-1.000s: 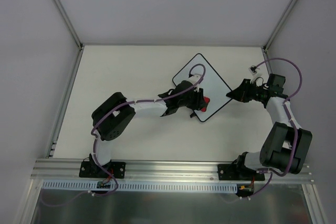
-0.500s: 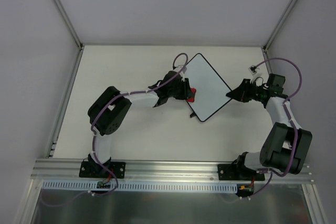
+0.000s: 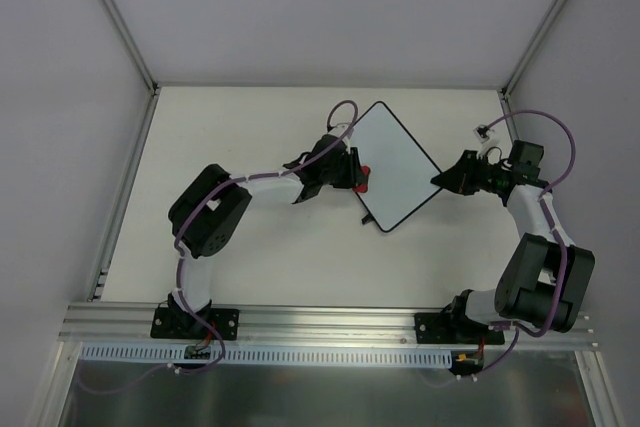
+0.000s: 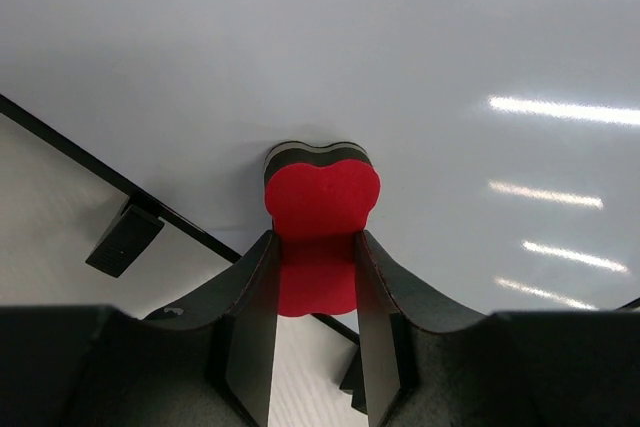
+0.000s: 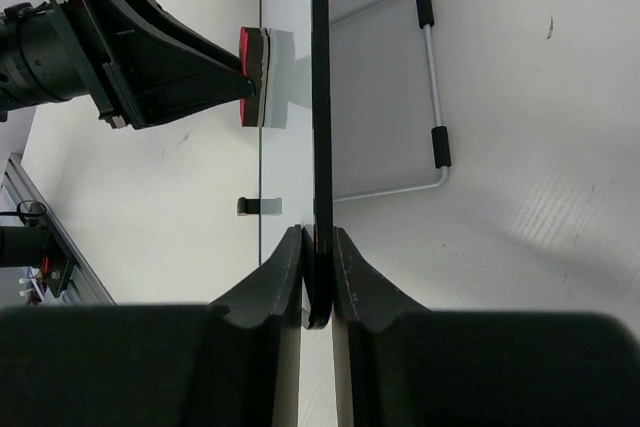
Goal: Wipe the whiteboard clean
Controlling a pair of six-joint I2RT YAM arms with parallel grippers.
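L gripper (image 4: 315, 243) clamps red eraser (image 4: 322, 197) against whiteboard (image 3: 397, 162), just right of middle of desk (image 3: 250, 137); R gripper (image 5: 318, 247) pinches its corner; wire stand (image 5: 432, 97) behind.

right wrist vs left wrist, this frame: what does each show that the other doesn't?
Right wrist only: the whiteboard seen edge-on, its rim clamped in the right end effector, and the wire stand behind it.
Left wrist only: the board's face seen front-on, with no marks in the part shown, streaks of glare, and the eraser's lobed outline.
Both: the red eraser pinched in the left end effector and pressed against the board's face.
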